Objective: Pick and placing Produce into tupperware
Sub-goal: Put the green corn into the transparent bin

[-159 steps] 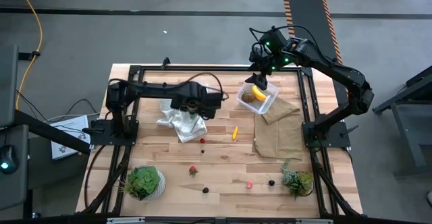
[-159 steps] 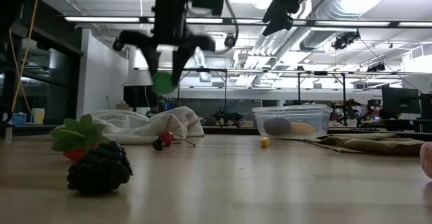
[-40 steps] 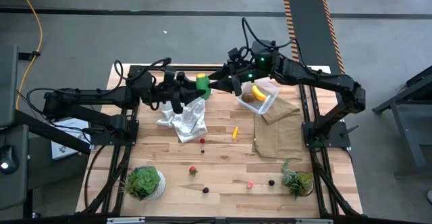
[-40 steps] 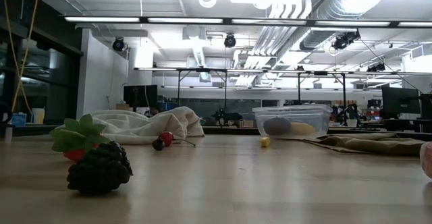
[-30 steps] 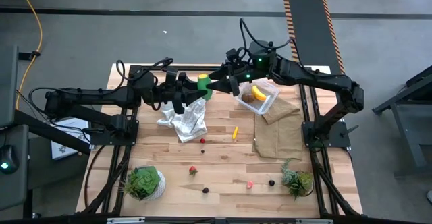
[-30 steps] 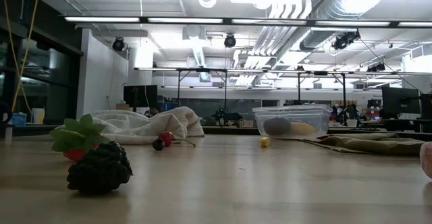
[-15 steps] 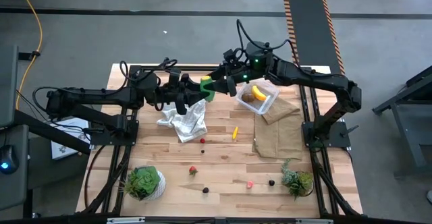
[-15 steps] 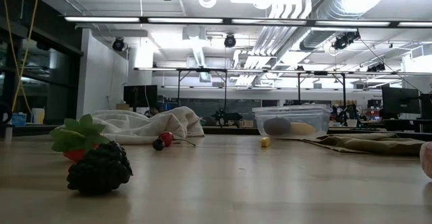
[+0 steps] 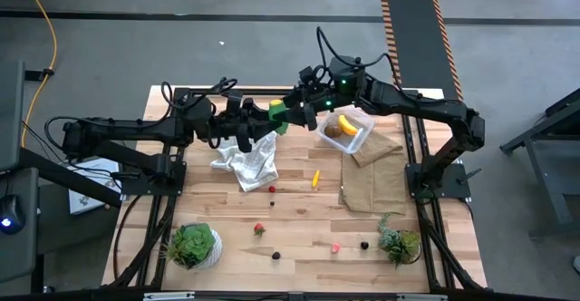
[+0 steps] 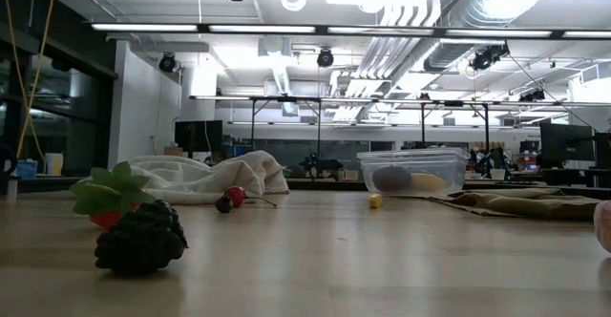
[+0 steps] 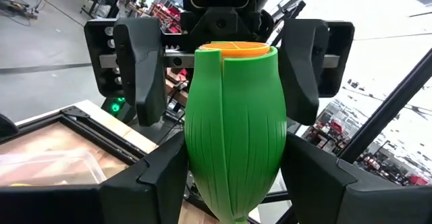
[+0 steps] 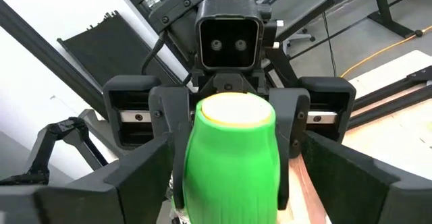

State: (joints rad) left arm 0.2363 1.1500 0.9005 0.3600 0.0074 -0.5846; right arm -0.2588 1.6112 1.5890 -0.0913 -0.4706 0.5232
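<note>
A green oval with an orange end hangs high over the table's far middle. My left gripper comes from the left and is shut on it. My right gripper faces it from the right, open. Its fingers stand on either side of the oval's orange end, without plainly touching it. The clear tupperware stands at the far right with a yellow banana and a brown ball inside. A small orange-yellow piece lies on the wood. My left gripper pinches the green oval's narrower end between its two fingers. The fingers come level from the table's left and lie across the oval. The oval stands roughly upright between the fingertips, orange end up, lifted well clear of the table.
A crumpled white cloth lies under the left arm and a brown cloth beside the tupperware. Red and dark berries dot the near half. Potted plants stand at both near corners.
</note>
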